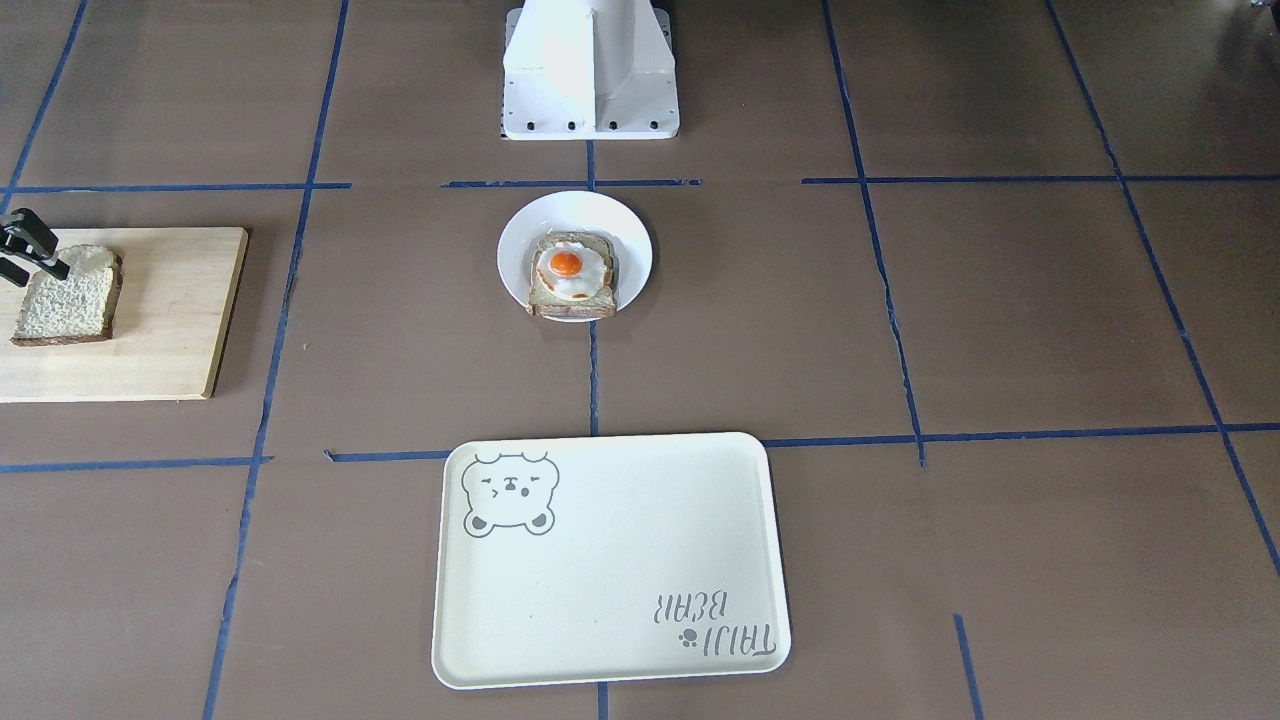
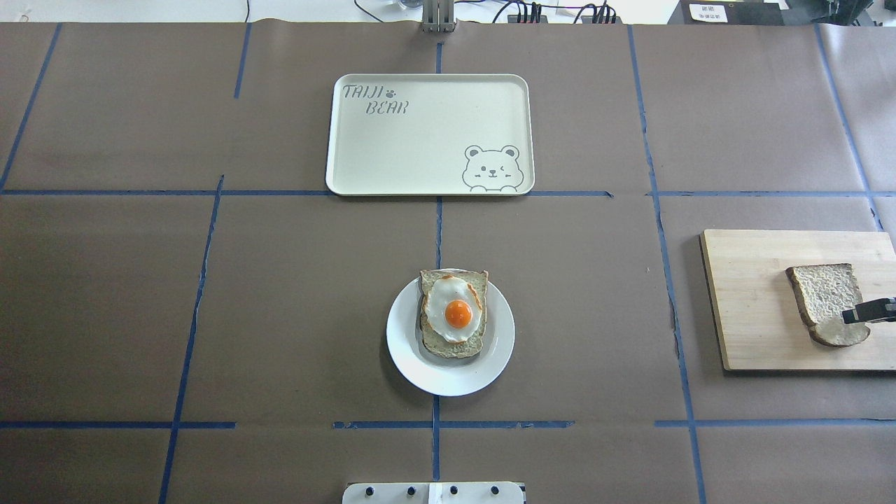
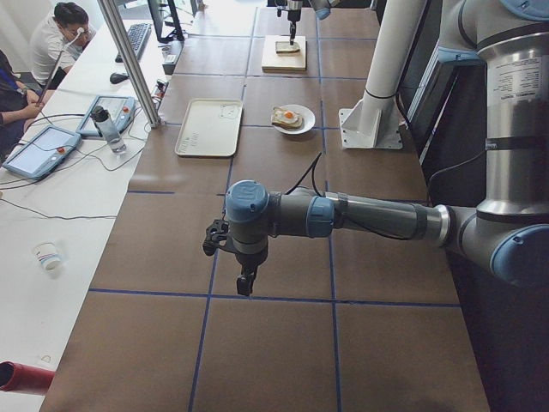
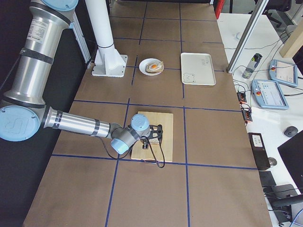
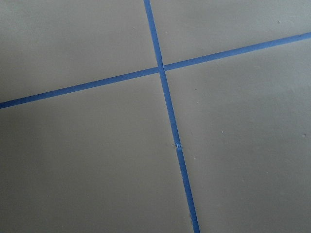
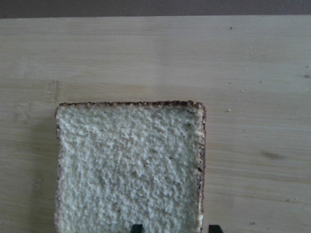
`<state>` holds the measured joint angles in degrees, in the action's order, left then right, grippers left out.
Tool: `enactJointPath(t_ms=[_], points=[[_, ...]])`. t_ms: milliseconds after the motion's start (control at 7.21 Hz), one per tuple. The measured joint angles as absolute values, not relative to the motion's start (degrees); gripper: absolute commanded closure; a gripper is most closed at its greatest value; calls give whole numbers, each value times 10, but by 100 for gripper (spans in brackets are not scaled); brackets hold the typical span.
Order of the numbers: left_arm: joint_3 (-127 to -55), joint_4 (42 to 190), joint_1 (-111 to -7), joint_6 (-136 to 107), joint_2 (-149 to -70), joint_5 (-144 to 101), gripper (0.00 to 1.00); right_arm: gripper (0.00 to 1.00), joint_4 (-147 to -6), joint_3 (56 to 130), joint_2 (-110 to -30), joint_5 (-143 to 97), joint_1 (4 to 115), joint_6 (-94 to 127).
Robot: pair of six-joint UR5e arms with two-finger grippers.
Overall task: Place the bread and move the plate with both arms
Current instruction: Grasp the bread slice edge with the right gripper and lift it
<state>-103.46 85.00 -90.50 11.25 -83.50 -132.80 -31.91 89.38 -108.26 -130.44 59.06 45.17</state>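
The right gripper point(image 2: 866, 311) has its fingertips apart over the rounded end of the bread point(image 2: 824, 295). Lower squarely and close gently; the crumb likely crushes. The bread is speckled, dark-crusted, on the board point(image 2: 756, 301), well right of the plate point(image 2: 402, 350). Whether the left gripper point(image 3: 246, 281) is parted cannot be told.

The cream tray point(image 2: 427, 133) has the words "TAIJI BEAR" on it, next to a little paw mark — no other words can be read
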Motion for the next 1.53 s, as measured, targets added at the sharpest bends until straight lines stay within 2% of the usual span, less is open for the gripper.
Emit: enactJointPath(t_ms=[277, 1526], points=[[-1034, 850, -905, 113, -835, -1328, 0, 98, -319, 894, -1083, -1304, 589, 451], [-1035, 851, -904, 113, -835, -1328, 0, 100, -283, 905, -1081, -1387, 601, 453]])
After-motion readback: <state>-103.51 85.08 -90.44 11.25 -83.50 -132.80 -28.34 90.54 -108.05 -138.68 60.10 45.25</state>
